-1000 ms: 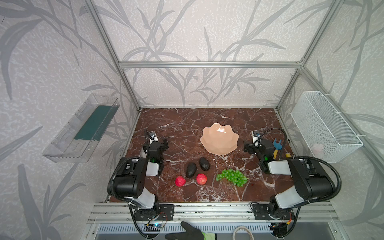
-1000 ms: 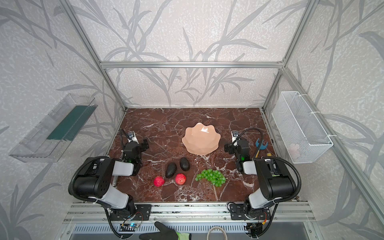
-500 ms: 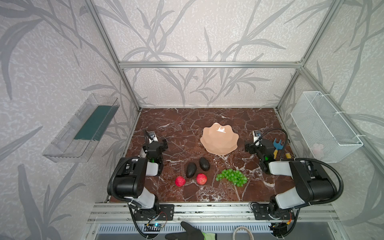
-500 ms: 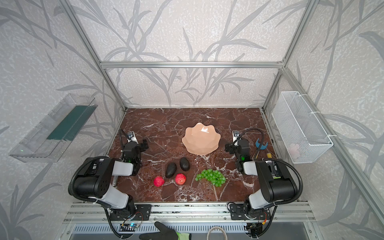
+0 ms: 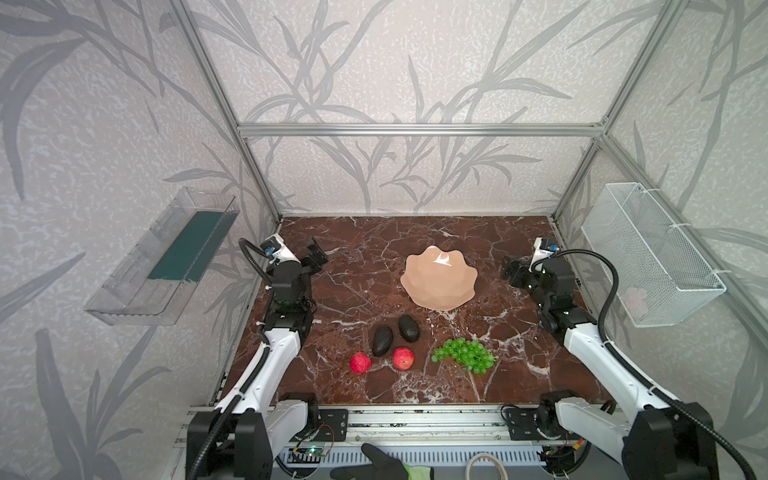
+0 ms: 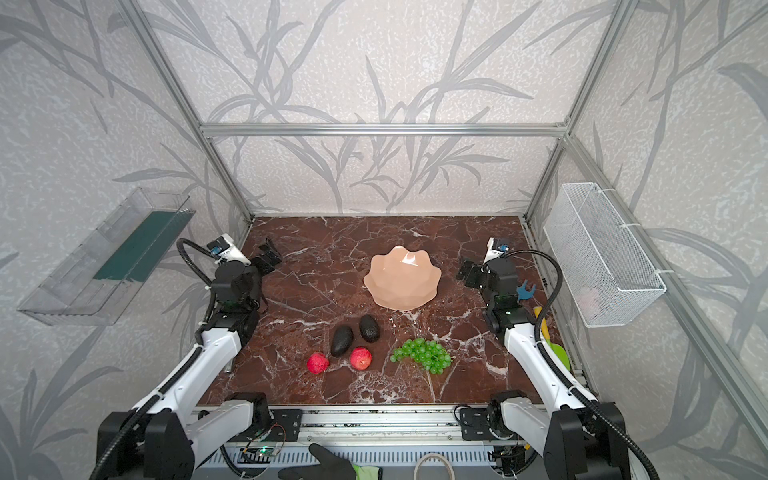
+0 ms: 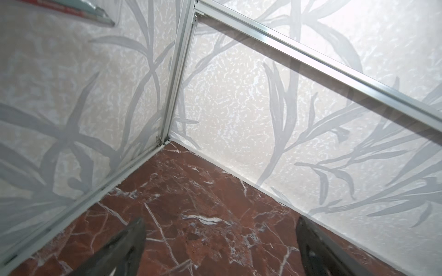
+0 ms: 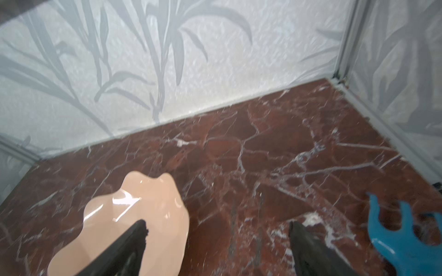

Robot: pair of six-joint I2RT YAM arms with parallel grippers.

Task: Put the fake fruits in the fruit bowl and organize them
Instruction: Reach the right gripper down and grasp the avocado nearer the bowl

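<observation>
Both arms have unfolded upward; nothing else moved. The left gripper (image 7: 220, 220) and right gripper (image 8: 217, 223) gape wide, empty. Avocados (image 5: 382, 340), apples (image 5: 403, 358) and grapes (image 5: 463, 354) lie near, apart from the bowl (image 5: 438, 282) farther back.

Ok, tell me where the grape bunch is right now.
In both top views the green grapes lie on the marble tabletop, right of centre toward the front, just right of a red apple and nearer the camera than the pink bowl.
</observation>
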